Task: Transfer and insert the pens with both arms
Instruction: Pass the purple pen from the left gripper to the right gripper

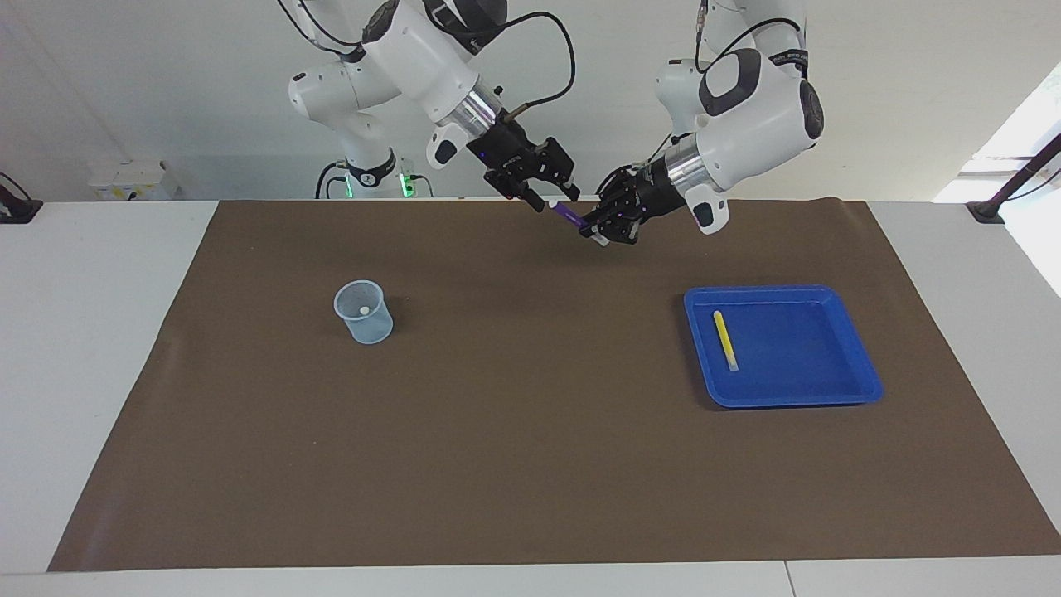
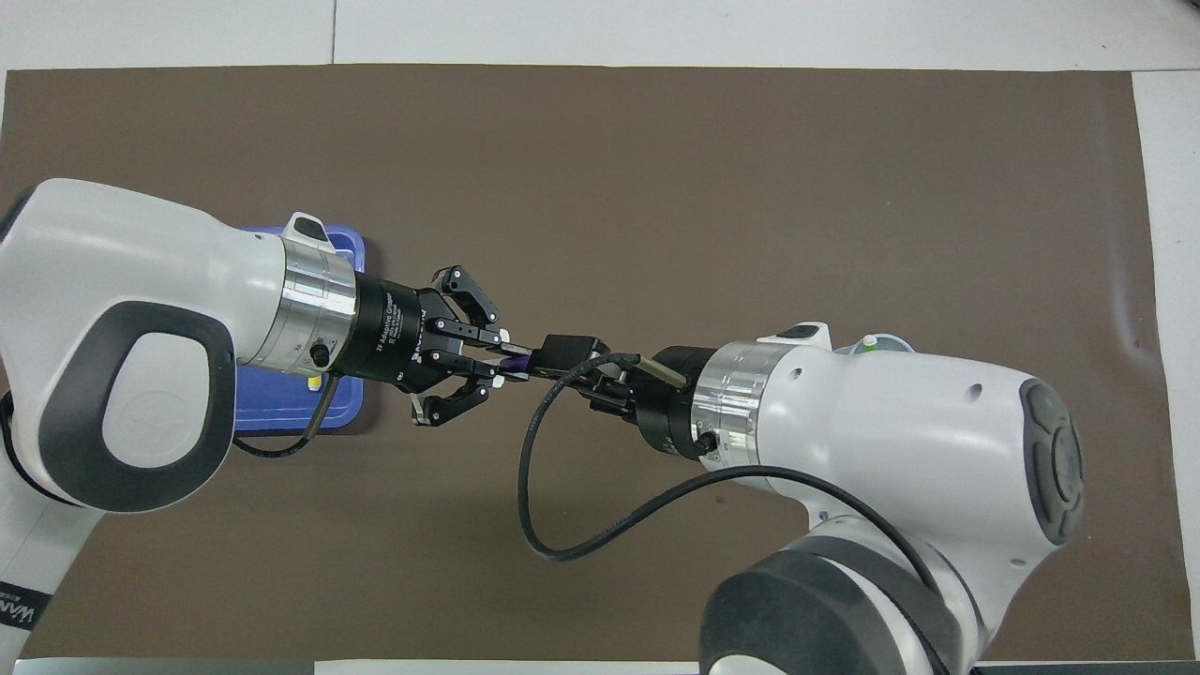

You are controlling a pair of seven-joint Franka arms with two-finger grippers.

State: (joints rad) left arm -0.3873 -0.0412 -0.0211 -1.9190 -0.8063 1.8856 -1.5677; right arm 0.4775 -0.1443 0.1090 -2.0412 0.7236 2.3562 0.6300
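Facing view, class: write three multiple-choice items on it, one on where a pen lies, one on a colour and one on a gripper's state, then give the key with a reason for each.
1. The yellow pen lies
A. in a drawer
B. in the tray
C. on a plate

2. The pen in the left gripper is
A. green
B. yellow
C. purple

3. The left gripper is
A. open and empty
B. shut on a pen
C. lying in the tray

Key:
1 B: the yellow pen rests flat on the blue tray's floor.
2 C: the purple pen sticks out of the left gripper, its pale end at the right gripper.
3 B: its fingertips clamp the purple pen, held up in the air over the mat.
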